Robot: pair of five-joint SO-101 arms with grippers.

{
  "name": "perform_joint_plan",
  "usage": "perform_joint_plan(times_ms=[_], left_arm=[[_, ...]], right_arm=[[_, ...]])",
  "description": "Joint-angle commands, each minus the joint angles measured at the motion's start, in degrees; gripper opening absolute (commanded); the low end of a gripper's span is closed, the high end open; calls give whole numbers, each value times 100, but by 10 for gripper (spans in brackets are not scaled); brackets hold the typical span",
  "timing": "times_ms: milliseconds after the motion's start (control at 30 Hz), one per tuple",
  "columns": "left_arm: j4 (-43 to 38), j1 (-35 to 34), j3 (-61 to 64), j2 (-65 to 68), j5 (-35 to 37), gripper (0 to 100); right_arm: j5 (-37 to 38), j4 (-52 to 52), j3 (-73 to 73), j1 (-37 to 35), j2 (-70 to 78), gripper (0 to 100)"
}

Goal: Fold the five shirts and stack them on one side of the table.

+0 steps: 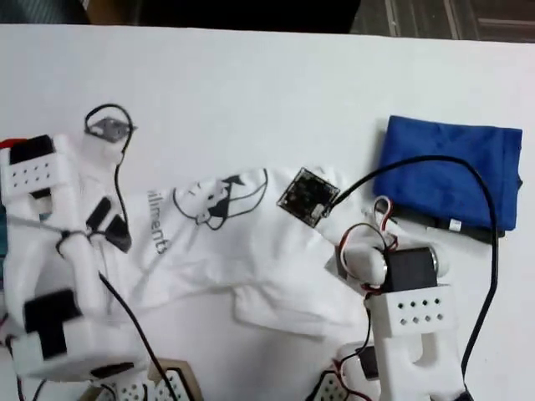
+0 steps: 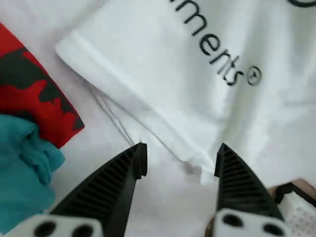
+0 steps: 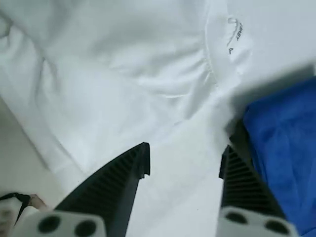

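White shirt carries black print, red cloth dark blotches; blue shirt, teal cloth plain.

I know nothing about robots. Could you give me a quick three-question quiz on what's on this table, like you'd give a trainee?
1. True or false: the blue shirt is folded.
2. What lies unfolded between the two arms? A) a white shirt B) a yellow towel C) a plate
3. Fill in: the left gripper, above the white shirt's hem, is ____ (open or shut).
Key: 1 true; 2 A; 3 open.
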Motion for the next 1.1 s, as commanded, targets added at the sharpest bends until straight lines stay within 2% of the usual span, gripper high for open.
perform_joint_plan(times_ms=[0,267,667,933,1067], left_arm=[[-484,-149,-453,721,343,236],[-378,-185,-1789,2040,835,234],[-308,-220,-2870,3165,888,226],[273,-193,-3952,3279,888,35],[264,-193,-4084,3279,870,26]], right_arm=[[-220,-101,-273,-22,321,228],[-246,-268,-290,-13,1103,228],[-246,-435,-290,-22,1332,227],[-255,-435,-255,-22,1525,227],[-255,-435,-255,-22,1657,227]])
